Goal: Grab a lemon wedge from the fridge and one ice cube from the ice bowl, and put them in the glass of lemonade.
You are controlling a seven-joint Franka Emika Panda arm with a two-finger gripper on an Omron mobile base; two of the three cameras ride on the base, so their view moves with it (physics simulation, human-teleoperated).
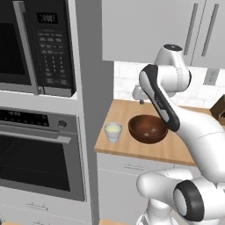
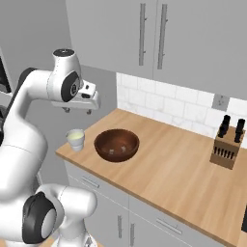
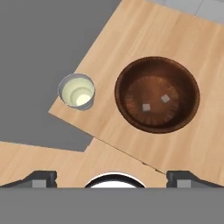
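Two vessels stand on the wooden counter (image 1: 132, 151) in the left base view: the glass of lemonade (image 1: 113, 132) near the counter's left front corner, and the ice bowl (image 1: 147, 128) just beside it at 3 o'clock, apart from it. The white arm bends across the bowl's right side, and the gripper (image 1: 141, 101) hangs above the counter at about 12 o'clock from the bowl, largely hidden behind the arm's upper link. The microwave (image 1: 37, 46) and the oven (image 1: 41, 154) fill the left side, with grey wall cabinets (image 1: 149, 30) at the top.

In the right base view the gripper (image 2: 77, 110) sits clear above the glass of lemonade (image 2: 75, 139), its short dark fingers pointing down at the counter (image 2: 178, 173). The ice bowl (image 2: 116, 144) lies at 3 o'clock from the glass, with pale specks showing inside. A knife block (image 2: 226, 147) stands well apart at the far right, near the tiled wall (image 2: 169, 103).

The hand view looks straight down. The ice bowl (image 3: 157, 94) sits at 2 o'clock from centre, holding two small ice cubes (image 3: 155, 103) on its floor. The glass of lemonade (image 3: 77, 91) stands at 9 o'clock from the bowl, near the counter's corner, pale yellow liquid inside. The fingertips (image 3: 41, 177) rise at the bottom corners, spread wide, with nothing between them.
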